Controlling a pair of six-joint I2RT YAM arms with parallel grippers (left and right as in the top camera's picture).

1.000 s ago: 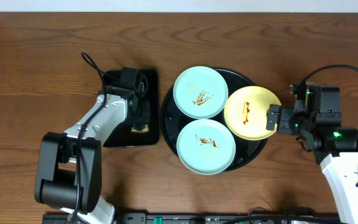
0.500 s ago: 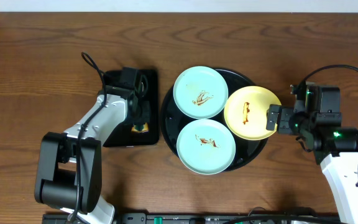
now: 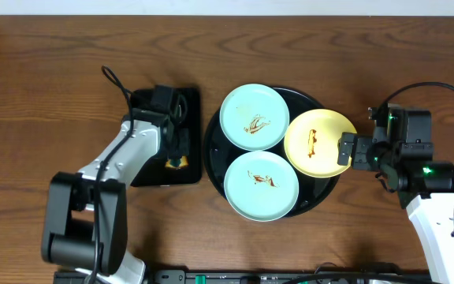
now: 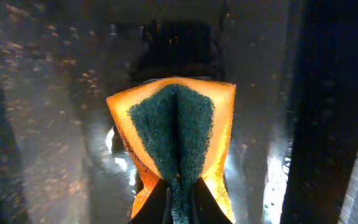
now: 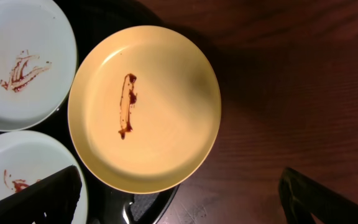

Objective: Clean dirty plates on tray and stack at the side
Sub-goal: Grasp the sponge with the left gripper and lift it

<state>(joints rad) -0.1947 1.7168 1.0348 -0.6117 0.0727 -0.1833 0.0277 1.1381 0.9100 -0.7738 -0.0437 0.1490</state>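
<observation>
Left tool: clamped tight on the orange sponge with green scouring face, above the small rectangular black tray.
Right tool: jaws apart, just beside the pale yellow round plate.
Plates: yellow one and two pale mint-blue round plates, smeared, on the large round glossy black tray.
Key relation: the plates lie to the sponge's right. The mint pair is nearest the left arm.
</observation>
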